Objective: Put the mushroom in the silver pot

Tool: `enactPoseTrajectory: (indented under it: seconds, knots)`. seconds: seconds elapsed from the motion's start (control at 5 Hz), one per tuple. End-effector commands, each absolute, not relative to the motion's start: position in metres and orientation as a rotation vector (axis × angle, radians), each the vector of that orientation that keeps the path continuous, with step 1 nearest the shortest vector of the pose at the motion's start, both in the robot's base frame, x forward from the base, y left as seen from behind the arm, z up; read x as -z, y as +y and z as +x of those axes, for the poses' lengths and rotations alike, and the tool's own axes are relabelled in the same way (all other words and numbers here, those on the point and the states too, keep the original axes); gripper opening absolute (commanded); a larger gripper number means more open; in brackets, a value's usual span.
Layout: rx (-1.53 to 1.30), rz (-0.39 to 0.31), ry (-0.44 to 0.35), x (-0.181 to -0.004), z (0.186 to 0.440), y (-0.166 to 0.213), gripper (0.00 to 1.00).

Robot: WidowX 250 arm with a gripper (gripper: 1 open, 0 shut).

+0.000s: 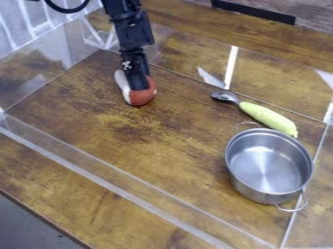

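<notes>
The mushroom (140,94), with a reddish-brown cap and a white stem, is at the upper left of the wooden table. My black gripper (134,82) comes down on it from above and is shut on it, its fingers clamped on the cap. The cap sticks out below the fingers, close to the wood; I cannot tell whether it touches. The silver pot (235,154) stands empty at the lower right, far from the gripper.
A long yellow-green vegetable (270,118) lies above the pot, with a small metal spoon (224,96) at its left end. Clear plastic walls (78,165) fence the table, and a clear upright panel edge (231,66) stands at the back.
</notes>
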State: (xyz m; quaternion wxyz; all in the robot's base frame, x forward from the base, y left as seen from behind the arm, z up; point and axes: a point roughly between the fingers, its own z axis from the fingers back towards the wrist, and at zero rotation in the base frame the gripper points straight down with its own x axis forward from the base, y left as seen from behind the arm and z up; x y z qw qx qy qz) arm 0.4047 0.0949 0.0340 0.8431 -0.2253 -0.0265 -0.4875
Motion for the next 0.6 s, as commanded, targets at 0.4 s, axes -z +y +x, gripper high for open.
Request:
enactPoseTrajectory:
  seconds: [0.4]
  knots:
    - [1.044, -0.339, -0.064, -0.117, 0.398, 0.081, 0.0]
